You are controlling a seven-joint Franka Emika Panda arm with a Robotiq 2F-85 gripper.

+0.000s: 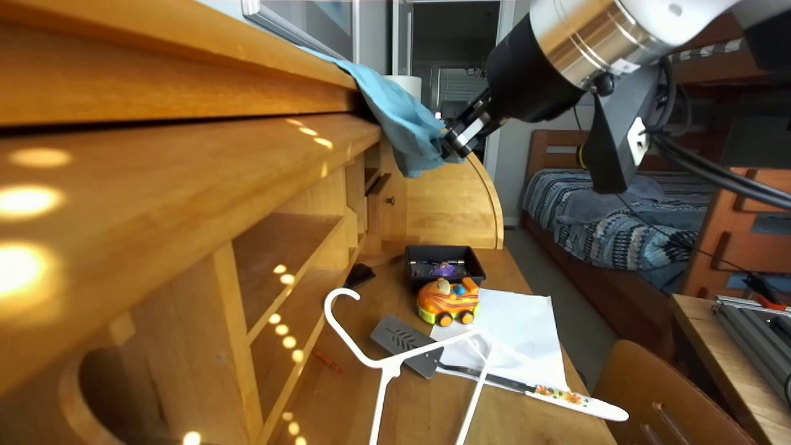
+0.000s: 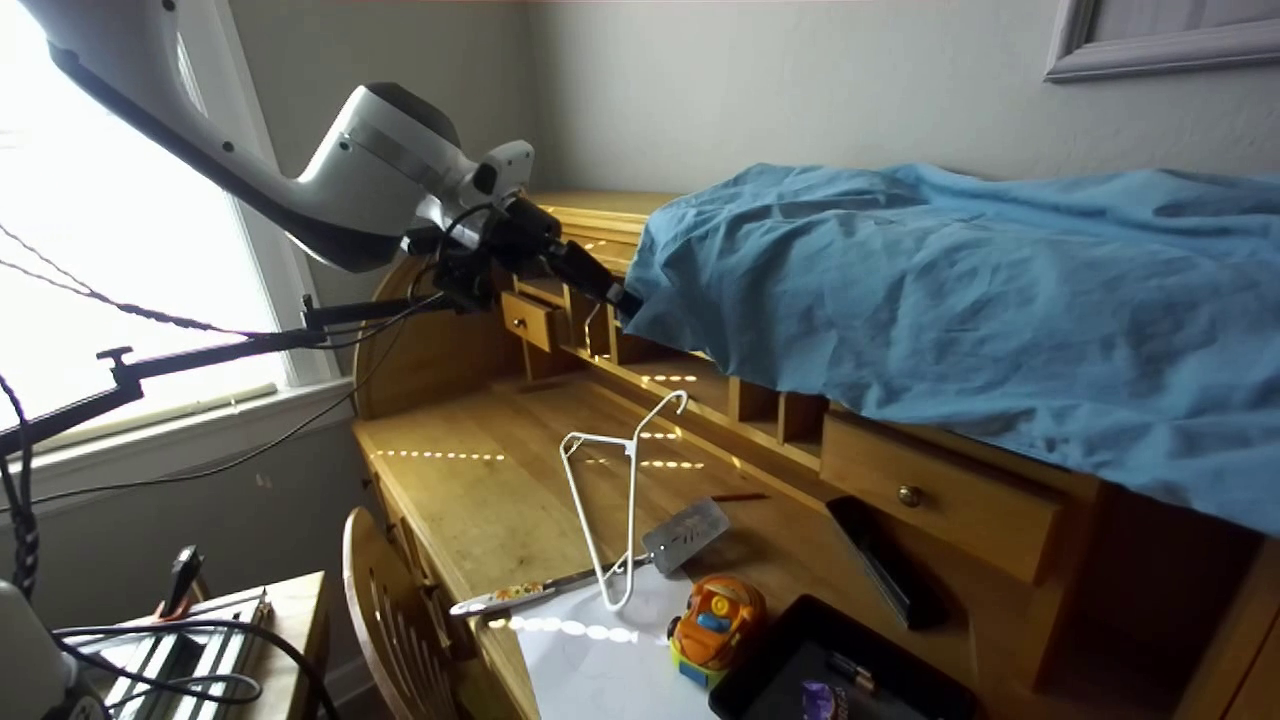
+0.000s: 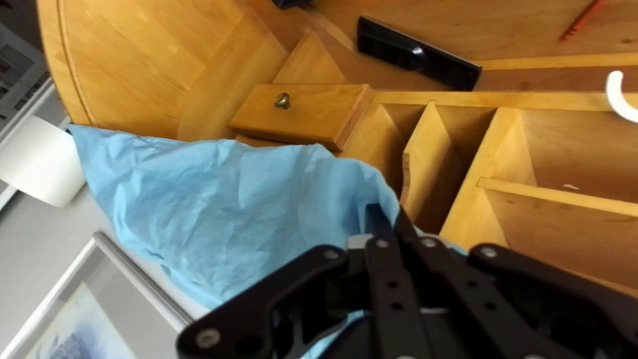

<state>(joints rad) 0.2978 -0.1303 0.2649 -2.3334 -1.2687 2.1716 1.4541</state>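
Observation:
My gripper is shut on an edge of a light blue cloth, which rises in a fold between the fingertips in the wrist view. The cloth lies along the top of a wooden roll-top desk's hutch and hangs down over its front. In an exterior view the gripper has the cloth's near corner, just in front of the cubbies. Seen from the wrist, the cloth spreads left from the gripper. Part of the cloth behind the gripper is hidden.
Below on the desktop are a white hanger, a spatula, an orange toy car, white paper and a black tray. A small knobbed drawer juts out near the cloth. Picture frame hangs behind.

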